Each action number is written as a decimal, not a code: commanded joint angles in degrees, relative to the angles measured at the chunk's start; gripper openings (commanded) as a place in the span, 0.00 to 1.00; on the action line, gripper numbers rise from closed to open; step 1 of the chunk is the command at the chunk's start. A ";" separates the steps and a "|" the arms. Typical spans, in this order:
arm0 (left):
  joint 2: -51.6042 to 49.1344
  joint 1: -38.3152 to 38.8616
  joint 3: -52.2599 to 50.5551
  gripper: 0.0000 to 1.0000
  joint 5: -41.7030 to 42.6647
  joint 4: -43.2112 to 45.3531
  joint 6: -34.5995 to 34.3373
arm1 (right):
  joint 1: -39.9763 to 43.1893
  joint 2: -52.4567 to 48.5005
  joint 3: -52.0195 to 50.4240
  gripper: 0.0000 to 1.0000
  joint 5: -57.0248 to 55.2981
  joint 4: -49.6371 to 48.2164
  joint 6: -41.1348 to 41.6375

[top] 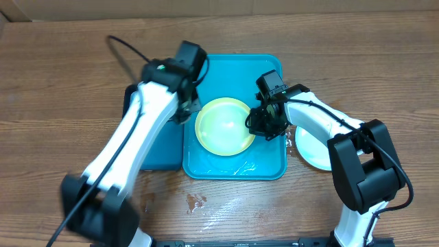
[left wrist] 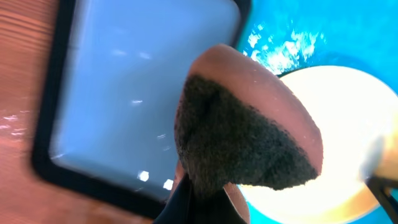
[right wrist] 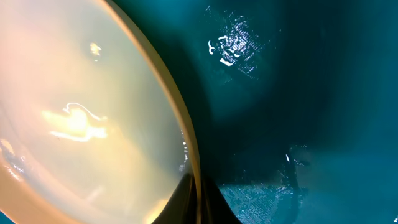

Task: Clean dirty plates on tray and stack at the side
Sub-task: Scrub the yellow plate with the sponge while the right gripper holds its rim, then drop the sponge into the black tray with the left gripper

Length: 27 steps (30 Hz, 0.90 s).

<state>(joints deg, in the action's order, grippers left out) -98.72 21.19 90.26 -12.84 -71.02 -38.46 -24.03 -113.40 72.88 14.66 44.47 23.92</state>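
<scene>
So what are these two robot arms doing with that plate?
They look to be washing dishes. The right gripper pinches the rim of a yellow-green plate that lies on the light-teal tray. The left gripper holds a sponge in the air, left of the plate. A second plate sits on the table to the right of the tray.

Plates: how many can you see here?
2. One yellow-green plate sits on the light-teal tray; one pale plate lies on the table right of it, partly under the right arm. Another may be hidden.
</scene>
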 commanded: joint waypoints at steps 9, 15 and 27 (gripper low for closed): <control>2.23 -6.88 -9.25 0.04 -7.34 1.03 1.62 | -0.11 -1.92 -0.92 0.04 -4.35 1.22 -1.36; -3.06 -8.04 -18.84 0.05 3.61 13.57 8.04 | -0.13 -1.92 -0.92 0.04 -4.42 1.33 -1.36; 4.90 -14.73 -9.77 0.68 11.21 3.65 9.97 | -0.15 1.38 1.70 0.04 -5.73 6.10 -1.40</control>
<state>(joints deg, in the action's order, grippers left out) -100.38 8.75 74.85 -3.60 -63.79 -29.91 -24.03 -113.40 73.63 14.15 47.97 23.75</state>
